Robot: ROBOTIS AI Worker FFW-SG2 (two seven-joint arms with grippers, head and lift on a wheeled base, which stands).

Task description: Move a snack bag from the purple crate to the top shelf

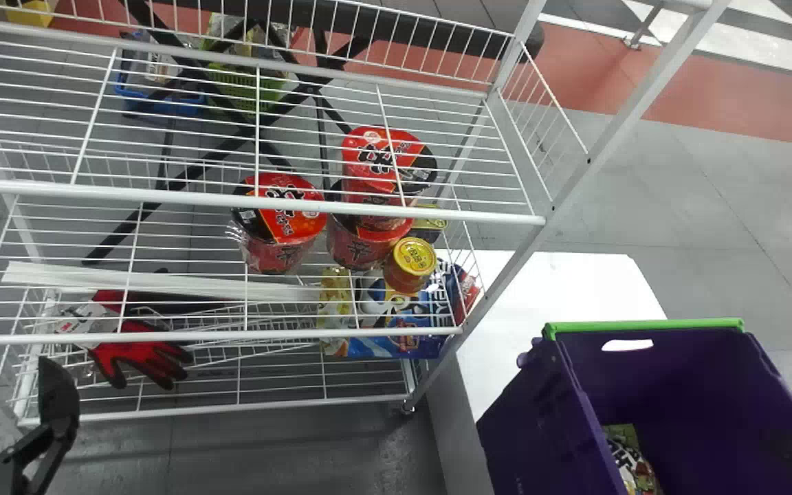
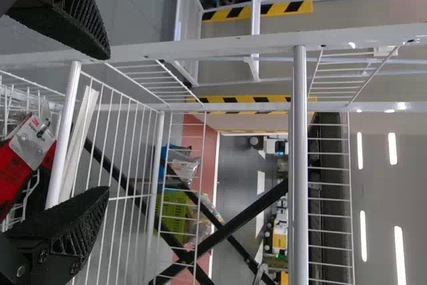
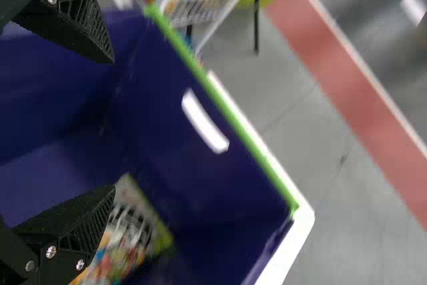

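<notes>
- Looking down from the head: the bag (image 1: 628,462) lies inside the crate (image 1: 530,419), partly behind a side wall and cut off by the picture's edge. The right gripper (image 1: 791,450) is cut off too, dark against the crate (hard to make out, that one). The left gripper (image 1: 59,375) is before the rack's lower part, near the gloves (image 1: 145,354). Wires of the top shelf (image 1: 251,199) cross the cups (image 1: 279,230) below; more wires cross the packets (image 1: 410,337). The rack's post (image 1: 575,168) stands between shelves and crate, which sits on a white table (image 1: 561,282).
- Left wrist view: the left gripper (image 2: 107,125) has its fingers spread wide. The gloves are cut off, partly behind a bar; wire crosses a green basket (image 2: 173,211).
- Right wrist view: the right gripper (image 3: 113,125) has its fingers spread at the crate, one covering part of the bag.
</notes>
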